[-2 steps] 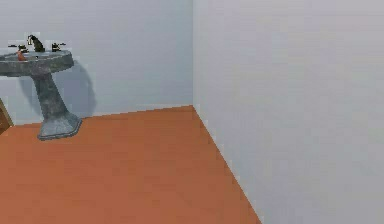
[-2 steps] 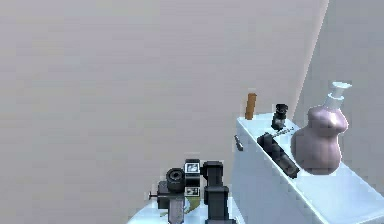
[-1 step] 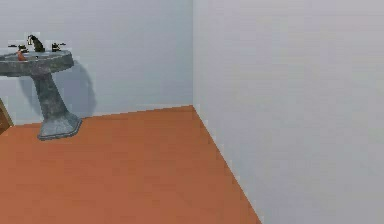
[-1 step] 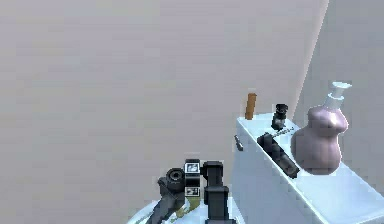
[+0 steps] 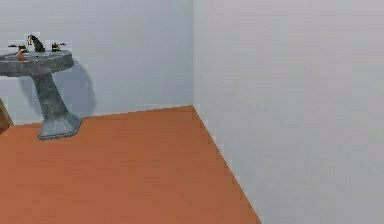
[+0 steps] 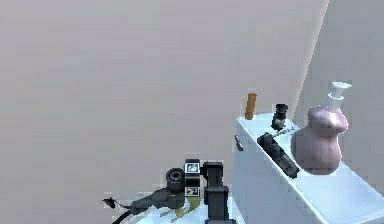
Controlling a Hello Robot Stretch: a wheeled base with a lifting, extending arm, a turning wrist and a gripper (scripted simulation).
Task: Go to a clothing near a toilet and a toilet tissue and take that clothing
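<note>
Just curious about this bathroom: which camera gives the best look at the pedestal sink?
The forward view. The grey pedestal sink stands at its left, seen from bowl to foot against the wall. The arm side view looks elsewhere: at a bare wall and a white tank with small things on top.

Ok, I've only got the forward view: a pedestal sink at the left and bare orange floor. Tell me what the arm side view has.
Observer: The arm rises from that view's bottom edge, with the gripper reaching toward the picture's left in front of a plain wall.
Operator: Name what stands right of it.
Observer: A pale box-shaped fixture, with a pink rounded thing on its top.
Operator: List the rest on that top.
Observer: A short brown cylinder stands at the far edge, and a dark long thing lies nearer.
</note>
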